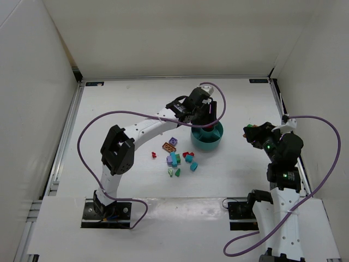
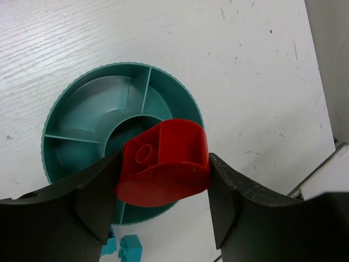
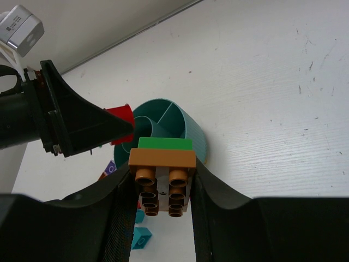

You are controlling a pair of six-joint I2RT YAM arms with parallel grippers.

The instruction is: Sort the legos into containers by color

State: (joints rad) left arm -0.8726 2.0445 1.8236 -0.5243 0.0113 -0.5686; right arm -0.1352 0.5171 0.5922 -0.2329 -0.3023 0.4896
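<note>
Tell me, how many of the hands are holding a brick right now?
2. The left hand holds a red brick above the bowl. The right hand, off to the bowl's side, holds an orange brick with a green brick against it.

The left arm [image 1: 144,128] and right arm [image 1: 283,164] are white-shelled with black joint housings, each carrying a looping purple cable [image 1: 82,136], matte black wedge-shaped fingers [image 2: 251,213], and green lights [image 1: 268,146] behind the right jaws.

This looks like a robot lab, not a home. A bare white table [image 1: 120,103] sits inside plain white walls [image 1: 32,82] like a box, with metal rails [image 1: 66,136] along its left and right sides. Two robot arms [image 1: 117,150] are bolted at the near edge, trailing purple cables [image 1: 82,139].
</note>
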